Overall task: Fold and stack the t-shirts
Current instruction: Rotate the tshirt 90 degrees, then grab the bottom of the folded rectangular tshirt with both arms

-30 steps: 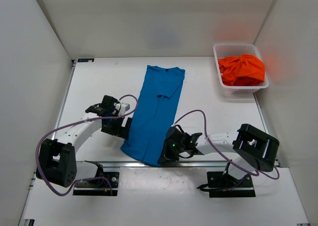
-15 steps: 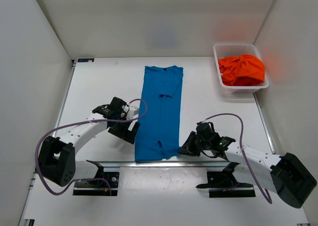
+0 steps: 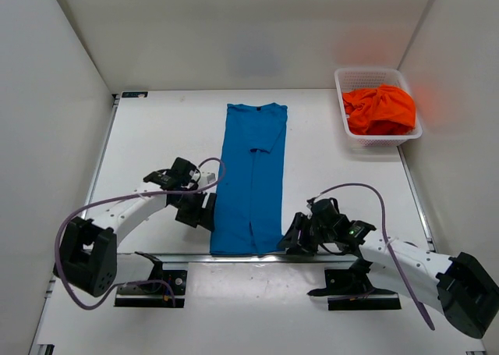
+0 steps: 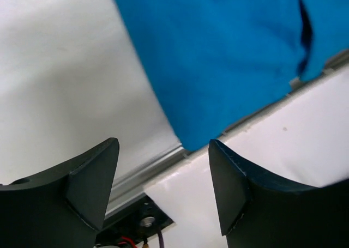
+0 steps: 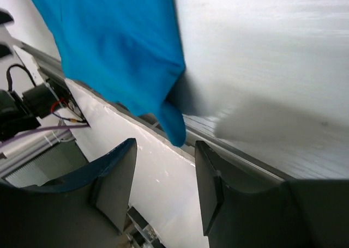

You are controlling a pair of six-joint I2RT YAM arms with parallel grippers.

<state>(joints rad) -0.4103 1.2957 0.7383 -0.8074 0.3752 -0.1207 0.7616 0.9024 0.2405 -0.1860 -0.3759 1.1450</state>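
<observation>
A bright blue t-shirt point(image 3: 253, 175), folded into a long narrow strip, lies flat down the middle of the table, its hem at the near edge. My left gripper point(image 3: 207, 213) stands open just left of the hem's left corner, touching nothing. In the left wrist view the blue t-shirt point(image 4: 218, 57) lies ahead of the open left gripper point(image 4: 163, 177). My right gripper point(image 3: 291, 238) is open beside the hem's right corner. In the right wrist view the t-shirt's corner point(image 5: 125, 57) droops over the table edge just beyond the empty right gripper point(image 5: 163, 177). An orange t-shirt point(image 3: 380, 108) lies bunched in the basket.
The white lattice basket point(image 3: 366, 72) stands at the back right corner. White walls close in the table on the left, back and right. A metal rail point(image 3: 327, 255) runs along the near edge by the arm bases.
The shirt's near end swung right and straightened into a strip. My right gripper pulled that corner over, then opened and let it go. My left gripper shifted toward the hem, its jaws narrowing a little.
</observation>
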